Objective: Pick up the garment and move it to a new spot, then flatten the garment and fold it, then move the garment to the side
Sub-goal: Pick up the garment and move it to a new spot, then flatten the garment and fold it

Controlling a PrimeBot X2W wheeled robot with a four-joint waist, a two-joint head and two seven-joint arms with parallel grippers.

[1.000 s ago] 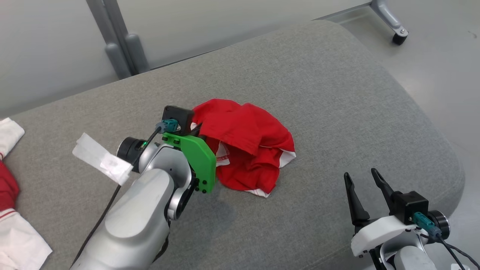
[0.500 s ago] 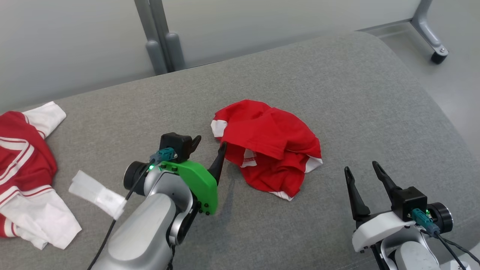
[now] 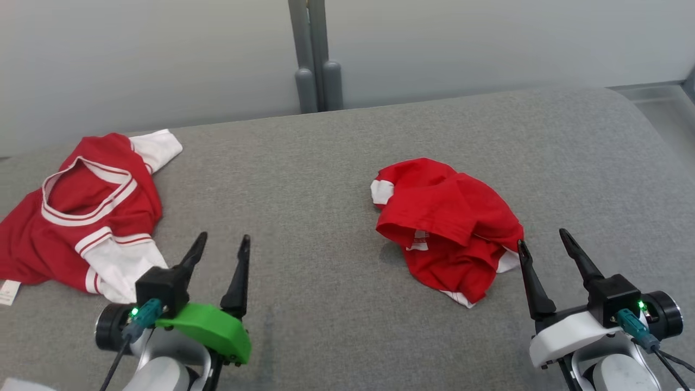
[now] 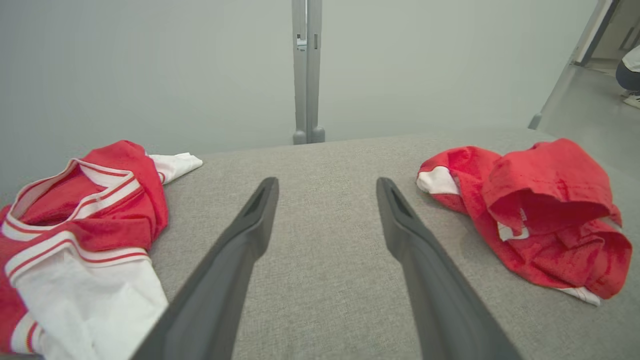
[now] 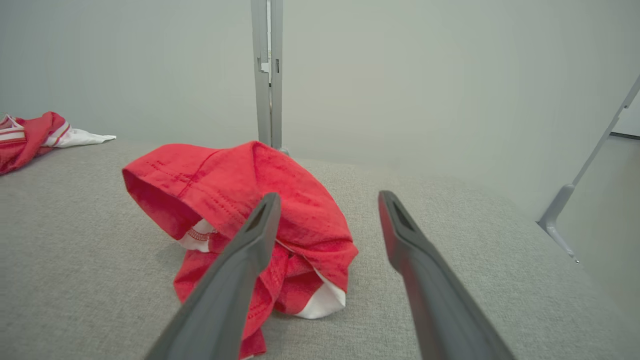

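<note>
Nearest, lower left in the head view: my left fingers [image 3: 243, 252], on a green mount [image 3: 209, 328], spread wide and holding nothing, tips pointing away over the bare grey padded surface [image 3: 326, 304]. Lower right: my right fingers [image 3: 525, 258], on a white mount [image 3: 564, 331], likewise spread wide and empty. The tip of the inner one lies just beside the right edge of the garment [image 3: 450, 217]; whether it touches I cannot tell.

Middle ground: the garment is a crumpled red heap with white trim, resting on the padded surface right of centre. One hemmed opening faces left and a white cuff shows at its far left corner. In my right wrist view it lies ahead, partly behind the inner finger; in my left wrist view it lies off to the right, well apart from my left fingers.

Farther left: a second shirt [image 3: 92, 206], red with white sleeves and striped collar, loosely spread near the left edge.

Farthest: a grey upright post [image 3: 315, 70] against a pale wall [image 3: 488, 49], and part of a person [image 4: 631, 70] at the upper right of the left wrist view
</note>
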